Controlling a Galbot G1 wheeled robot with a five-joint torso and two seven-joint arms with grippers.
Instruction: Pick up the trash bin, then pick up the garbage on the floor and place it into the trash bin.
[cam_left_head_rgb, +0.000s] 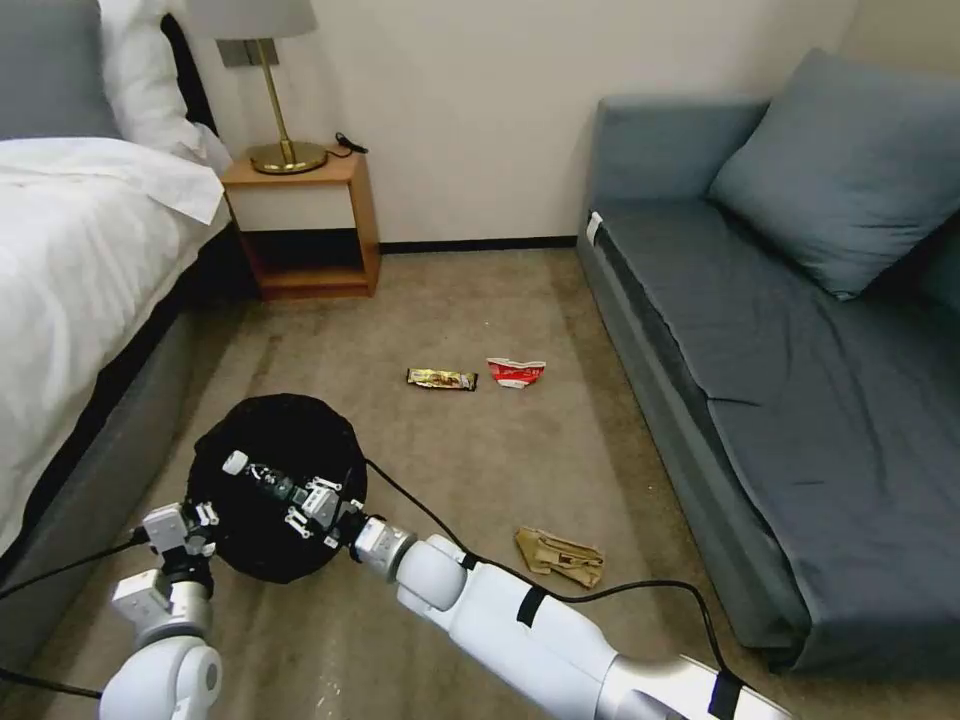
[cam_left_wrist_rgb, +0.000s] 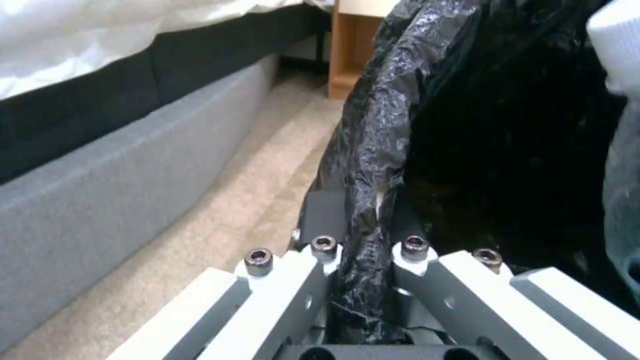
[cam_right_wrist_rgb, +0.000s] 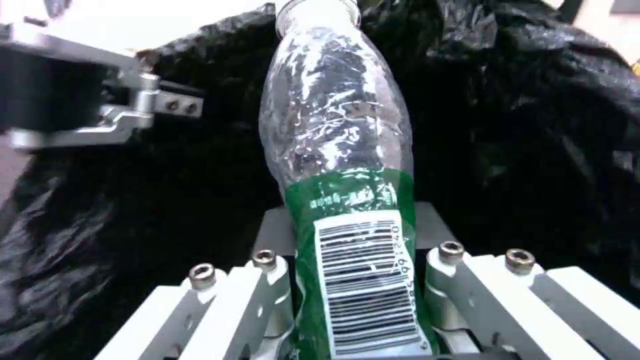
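Observation:
The trash bin (cam_left_head_rgb: 275, 430), lined with a crinkly black bag, stands on the carpet at lower left, held by its near rim (cam_left_wrist_rgb: 367, 165). My left gripper (cam_left_head_rgb: 205, 520) (cam_left_wrist_rgb: 363, 250) is shut on that rim and bag. My right gripper (cam_left_head_rgb: 300, 500) (cam_right_wrist_rgb: 357, 260) is opening around a clear bottle with a green label (cam_right_wrist_rgb: 340, 150) (cam_left_head_rgb: 262, 475), held over the bin's opening with its neck pointing inward. On the carpet lie a gold-brown snack wrapper (cam_left_head_rgb: 442, 379), a crushed red-and-white carton (cam_left_head_rgb: 516, 372) and crumpled tan paper (cam_left_head_rgb: 560, 556).
A bed (cam_left_head_rgb: 70, 260) lines the left side, with a wooden nightstand (cam_left_head_rgb: 305, 225) and lamp (cam_left_head_rgb: 270, 90) at the back. A grey sofa (cam_left_head_rgb: 790, 350) runs along the right. Open carpet lies between them. A black cable (cam_left_head_rgb: 600, 590) trails over my right arm.

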